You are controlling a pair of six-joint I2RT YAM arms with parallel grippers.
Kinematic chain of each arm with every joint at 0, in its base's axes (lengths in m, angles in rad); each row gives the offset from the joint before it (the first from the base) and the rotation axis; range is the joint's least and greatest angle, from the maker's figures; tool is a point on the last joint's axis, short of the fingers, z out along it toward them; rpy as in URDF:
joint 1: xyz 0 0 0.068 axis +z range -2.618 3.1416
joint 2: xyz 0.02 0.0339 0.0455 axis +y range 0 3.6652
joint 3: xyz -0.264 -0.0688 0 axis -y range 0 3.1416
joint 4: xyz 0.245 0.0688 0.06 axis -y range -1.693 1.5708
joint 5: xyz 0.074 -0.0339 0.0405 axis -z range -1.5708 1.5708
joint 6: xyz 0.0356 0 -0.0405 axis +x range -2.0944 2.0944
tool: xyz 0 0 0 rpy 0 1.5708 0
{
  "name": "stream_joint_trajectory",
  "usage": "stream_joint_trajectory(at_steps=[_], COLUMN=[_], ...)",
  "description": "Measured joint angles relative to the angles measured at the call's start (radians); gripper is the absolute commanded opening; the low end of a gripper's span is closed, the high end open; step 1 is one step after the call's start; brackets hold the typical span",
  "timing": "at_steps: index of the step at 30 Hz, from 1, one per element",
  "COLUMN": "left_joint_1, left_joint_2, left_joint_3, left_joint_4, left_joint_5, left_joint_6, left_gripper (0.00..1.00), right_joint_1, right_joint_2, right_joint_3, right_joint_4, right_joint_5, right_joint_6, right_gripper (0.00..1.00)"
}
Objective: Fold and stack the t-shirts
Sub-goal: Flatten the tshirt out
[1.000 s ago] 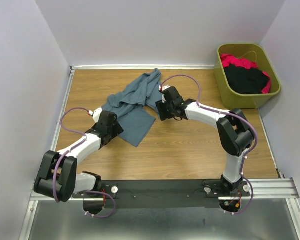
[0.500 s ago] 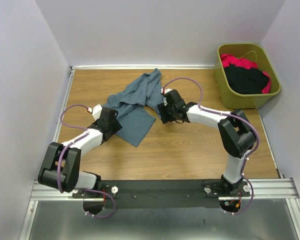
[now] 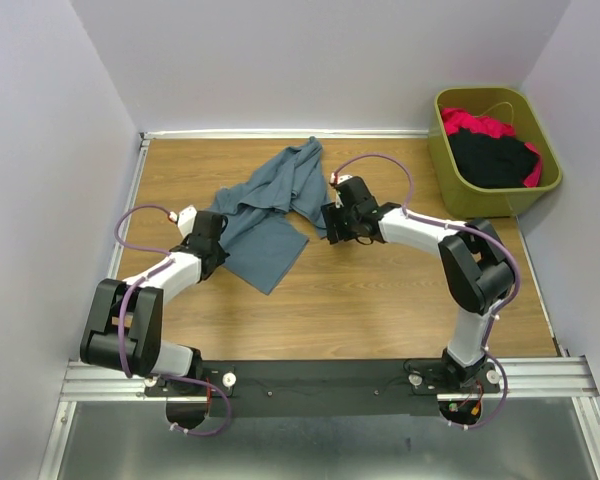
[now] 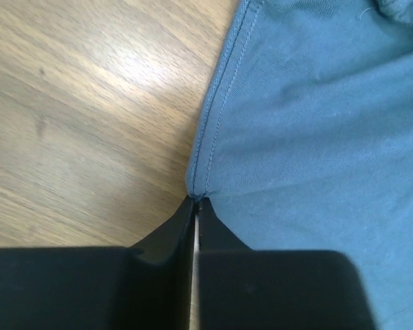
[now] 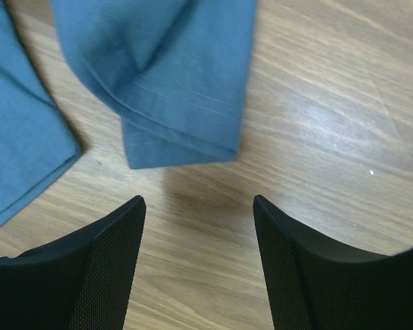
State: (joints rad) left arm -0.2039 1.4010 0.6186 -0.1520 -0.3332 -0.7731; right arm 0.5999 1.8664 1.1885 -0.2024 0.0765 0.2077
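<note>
A slate-blue t-shirt (image 3: 270, 200) lies crumpled on the wooden table, left of centre. My left gripper (image 3: 218, 243) sits at its left hem, and in the left wrist view the gripper (image 4: 195, 201) is shut with the puckered hem edge (image 4: 205, 165) pinched at the tips. My right gripper (image 3: 332, 222) hovers by the shirt's right side. It stands open (image 5: 198, 199) over bare wood, just short of a folded sleeve end (image 5: 172, 82). A black t-shirt (image 3: 492, 160) and a red-pink t-shirt (image 3: 470, 123) lie in the bin.
The olive-green bin (image 3: 438, 150) stands at the back right corner, on the table. Pale walls close in the table at the back and left. Bare wood (image 3: 380, 290) stretches across the front and right.
The left gripper has closed from open onto the shirt's left hem and shifted slightly left. The right gripper has drifted a little right and back along the shirt's edge.
</note>
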Motion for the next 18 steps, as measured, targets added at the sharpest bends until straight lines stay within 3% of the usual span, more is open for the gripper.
stream_joint_trajectory(at_steps=[18], left_joint_1=[0.084], left_joint_2=[-0.067], left_joint_3=[0.058], left_joint_4=[-0.067], left_joint_5=[-0.002], left_joint_6=[0.112], left_gripper=[0.00], right_joint_1=[0.031], right_joint_2=[0.167], right_joint_3=[0.253], right_joint_4=[0.053], right_joint_5=[-0.114], right_joint_6=[-0.138], right_gripper=[0.74])
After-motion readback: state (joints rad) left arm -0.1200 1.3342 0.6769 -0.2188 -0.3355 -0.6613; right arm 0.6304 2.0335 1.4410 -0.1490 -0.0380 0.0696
